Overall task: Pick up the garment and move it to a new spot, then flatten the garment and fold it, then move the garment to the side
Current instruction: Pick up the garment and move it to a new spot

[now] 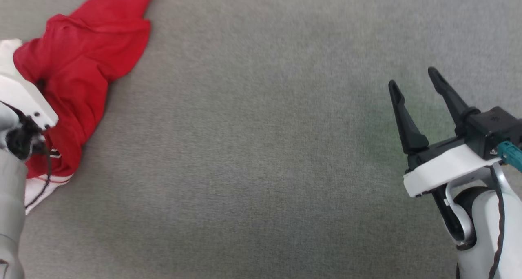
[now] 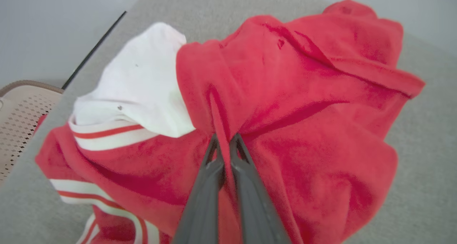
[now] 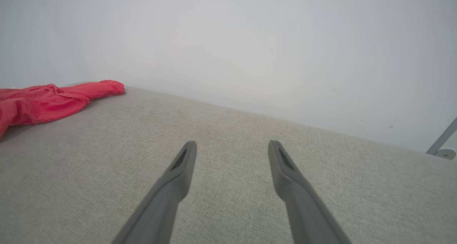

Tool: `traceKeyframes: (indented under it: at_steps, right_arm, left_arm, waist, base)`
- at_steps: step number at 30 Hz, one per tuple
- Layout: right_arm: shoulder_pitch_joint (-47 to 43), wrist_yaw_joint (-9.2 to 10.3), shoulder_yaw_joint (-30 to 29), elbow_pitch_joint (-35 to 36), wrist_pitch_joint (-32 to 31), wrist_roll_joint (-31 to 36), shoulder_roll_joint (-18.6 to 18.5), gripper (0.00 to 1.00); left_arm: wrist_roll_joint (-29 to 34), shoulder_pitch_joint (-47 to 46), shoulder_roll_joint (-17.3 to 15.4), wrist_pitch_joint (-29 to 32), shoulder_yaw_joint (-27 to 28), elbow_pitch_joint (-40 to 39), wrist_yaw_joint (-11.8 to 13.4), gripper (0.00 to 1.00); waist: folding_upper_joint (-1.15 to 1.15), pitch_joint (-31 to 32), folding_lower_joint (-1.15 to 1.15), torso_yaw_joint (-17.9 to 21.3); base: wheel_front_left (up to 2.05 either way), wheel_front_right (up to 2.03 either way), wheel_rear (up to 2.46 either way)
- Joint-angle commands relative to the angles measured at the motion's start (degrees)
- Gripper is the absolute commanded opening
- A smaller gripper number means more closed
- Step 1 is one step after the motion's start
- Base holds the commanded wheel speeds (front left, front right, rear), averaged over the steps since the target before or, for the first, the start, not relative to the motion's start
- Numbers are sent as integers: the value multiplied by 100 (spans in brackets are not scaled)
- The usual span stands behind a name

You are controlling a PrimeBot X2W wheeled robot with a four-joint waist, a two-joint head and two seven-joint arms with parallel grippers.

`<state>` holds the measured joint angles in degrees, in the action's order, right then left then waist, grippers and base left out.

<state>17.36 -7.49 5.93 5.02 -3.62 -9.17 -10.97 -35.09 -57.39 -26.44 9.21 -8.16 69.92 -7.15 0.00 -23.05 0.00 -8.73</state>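
Left end effector [image 2: 223,141] and right end effector [image 1: 412,78] hung over a wide grey fabric-covered desk [image 1: 261,169], with the crumpled red garment [image 1: 89,54], white-sleeved with red-striped trim, lying at its left side. Pressed together, the left pinched a fold of the red cloth. The right stood spread and empty, well apart from the garment.

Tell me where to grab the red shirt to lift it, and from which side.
Pinch a raised ridge of red cloth in the crumpled middle of the shirt, coming down from above on the robot's left, as the left gripper does: it is shut on such a fold. The flat edges hug the grey surface and likely give less to pinch.
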Motion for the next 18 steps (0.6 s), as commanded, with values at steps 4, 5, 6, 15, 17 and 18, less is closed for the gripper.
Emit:
traceKeyframes:
  at_steps: [4, 5, 6, 15, 17, 18]
  right_arm:
    - [-135, 0, -47, -143, 130, -54, 89, 100]
    - [-152, 0, -51, -183, 140, -54, 103, 100]
    - [-178, 0, -56, -225, 164, -54, 118, 100]
    - [-424, 0, -190, -468, 351, -32, 336, 100]
    - [-464, 0, -195, -500, 390, -50, 367, 100]
    - [-490, 0, -205, -514, 408, -59, 383, 100]
  left_arm:
    - [-17, -111, -142, -185, -239, -413, -27, 0]
    - [-10, -101, -204, -216, -342, -552, -28, 0]
    - [-26, -88, -268, -250, -433, -702, -28, 0]
    - [-574, 123, -931, -62, -1047, -2307, -29, 0]
    - [-622, 166, -1026, 61, -1149, -2645, -30, 0]
    - [-644, 189, -1074, 155, -1181, -2814, -30, 0]
  waist:
    - [0, 495, 0, -143]
    - [0, 572, 0, -159]
    - [0, 652, 0, -179]
    - [0, 1289, 0, -332]
    - [0, 1409, 0, -358]
    - [0, 1462, 0, -358]
  base:
    - [0, 0, 0]
    - [0, 0, 0]
    - [0, 0, 0]
    - [0, 0, 0]
    - [0, 0, 0]
    - [0, 0, 0]
